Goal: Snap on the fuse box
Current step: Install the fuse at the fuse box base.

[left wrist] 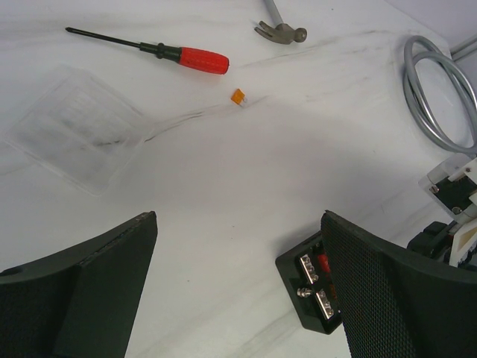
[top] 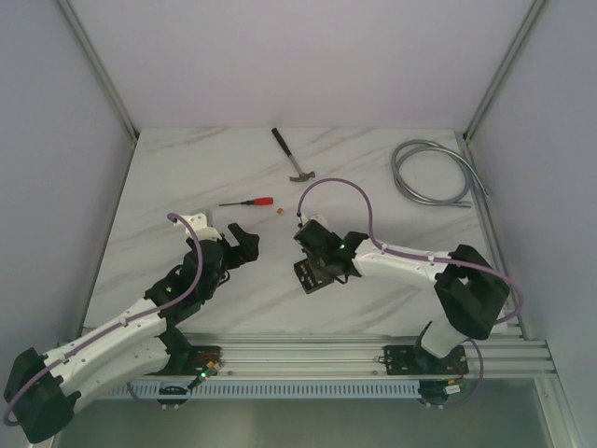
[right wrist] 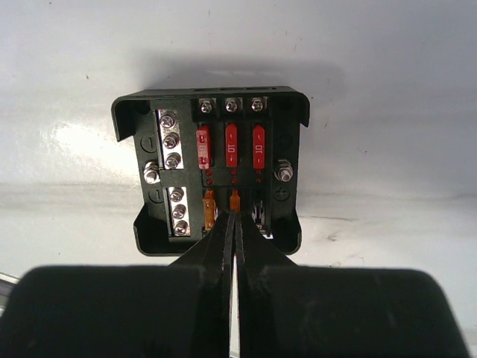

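The right end effector (right wrist: pixel 235 222) is shut, its two fingertips pressed together into one narrow point. That point sits over the lower row of the fuse box (right wrist: pixel 127 119), right at the middle orange fuse (right wrist: pixel 235 200). Whether it touches the fuse or hovers just above it cannot be told. The fuse box lies open on the white bench (top: pixel 187 168), near the middle and in front of the right arm, with three red fuses (right wrist: pixel 231 145) seated in its upper row. The left end effector (left wrist: pixel 238 224) hangs wide open and empty near the box, to its left.

You seem to be seating a fuse with the closed tips. Press straight down along the slot, centre the point on the orange fuse, and avoid sliding onto its neighbours or the screw terminals. Nothing holds the box, so an off-centre push may make it skid or tip. Bracing one wall with the left end effector would likely help.

A clear plastic cover (left wrist: pixel 74 130) lies well apart on the bench, near a red-handled screwdriver (left wrist: pixel 149 51) and one loose orange fuse (left wrist: pixel 238 96). It is probably the piece to snap on, so line up its edges before pressing.
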{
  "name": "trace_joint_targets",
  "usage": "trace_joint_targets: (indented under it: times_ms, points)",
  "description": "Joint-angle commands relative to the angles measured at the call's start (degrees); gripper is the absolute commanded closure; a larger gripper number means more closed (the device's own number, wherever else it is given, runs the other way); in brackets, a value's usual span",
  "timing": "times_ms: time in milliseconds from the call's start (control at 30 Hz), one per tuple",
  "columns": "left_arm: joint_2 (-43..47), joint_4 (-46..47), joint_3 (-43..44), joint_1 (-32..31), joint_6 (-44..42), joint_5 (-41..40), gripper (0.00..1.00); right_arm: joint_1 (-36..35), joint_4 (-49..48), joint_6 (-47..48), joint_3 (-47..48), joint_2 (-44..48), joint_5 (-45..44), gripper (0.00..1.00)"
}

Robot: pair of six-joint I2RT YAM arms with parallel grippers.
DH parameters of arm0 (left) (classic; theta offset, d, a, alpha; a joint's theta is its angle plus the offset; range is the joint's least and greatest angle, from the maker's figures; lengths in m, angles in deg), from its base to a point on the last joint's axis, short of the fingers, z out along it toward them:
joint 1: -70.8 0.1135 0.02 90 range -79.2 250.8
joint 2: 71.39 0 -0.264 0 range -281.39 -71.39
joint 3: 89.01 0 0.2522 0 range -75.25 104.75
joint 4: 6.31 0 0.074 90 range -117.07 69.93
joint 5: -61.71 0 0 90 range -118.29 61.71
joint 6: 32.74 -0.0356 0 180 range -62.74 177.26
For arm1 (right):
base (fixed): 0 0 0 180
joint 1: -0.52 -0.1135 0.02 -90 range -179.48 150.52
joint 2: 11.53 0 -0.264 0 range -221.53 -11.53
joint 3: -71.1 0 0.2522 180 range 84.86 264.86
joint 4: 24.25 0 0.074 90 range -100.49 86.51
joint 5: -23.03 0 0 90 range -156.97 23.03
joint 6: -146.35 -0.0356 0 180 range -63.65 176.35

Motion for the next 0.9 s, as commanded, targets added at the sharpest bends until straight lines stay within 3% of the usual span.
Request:
trace_joint_targets:
  times_ms: [0,467,700,867]
  points:
    - [0.8,-0.8,-0.6,0.3,-0.7,-0.1,0.00,1.8,6.3,-0.9,-8.0,-7.2,0.3,1.00]
    - [1.5,-0.9,-0.8,0.3,-1.0,-0.1,0.00,1.8,6.5,0.0,-4.9,-20.3,-1.3,1.00]
    - [1.5,-1.0,-0.8,0.4,-0.9,-0.4,0.00,-0.8,5.5,1.7,-0.9,-9.9,-0.5,1.00]
    - [2.2,-1.4,-0.8,0.5,-0.9,-0.7,0.00,-1.3,4.9,2.6,4.7,-1.0,-3.6,0.84]
